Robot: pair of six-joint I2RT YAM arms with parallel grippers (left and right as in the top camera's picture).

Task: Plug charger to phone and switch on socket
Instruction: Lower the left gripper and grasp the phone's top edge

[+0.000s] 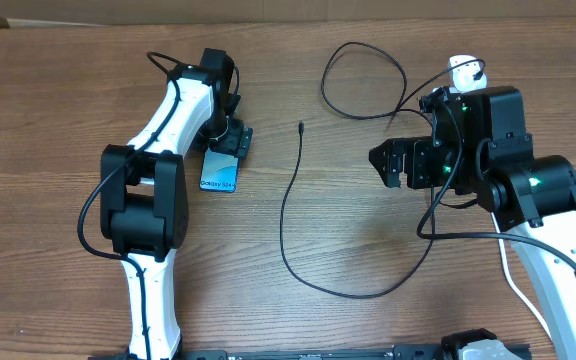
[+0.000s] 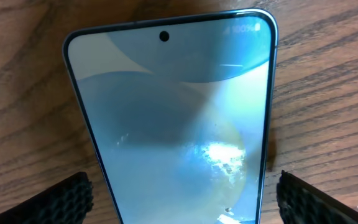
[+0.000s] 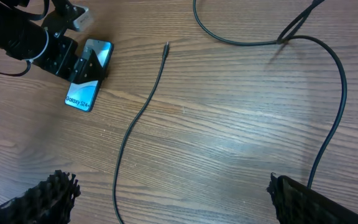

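The phone [image 1: 219, 174] lies flat on the table at the left, its "Galaxy S24" text toward the near end. It fills the left wrist view [image 2: 173, 112]. My left gripper [image 2: 179, 208] is open, one finger on each side of the phone, with a gap on both sides. The charger cable's black tip [image 1: 300, 125] lies free right of the phone and also shows in the right wrist view [image 3: 166, 45]. The cable curves across the table to a white plug [image 1: 460, 68]. My right gripper [image 1: 393, 163] is open and empty above the cable. The socket is hidden behind the right arm.
The black cable makes a loop at the back [image 1: 368, 80] and a wide bend near the front [image 1: 348, 293]. A thin white cord [image 1: 513, 285] runs beside the right arm. A cardboard wall [image 1: 298, 10] runs along the table's far edge.
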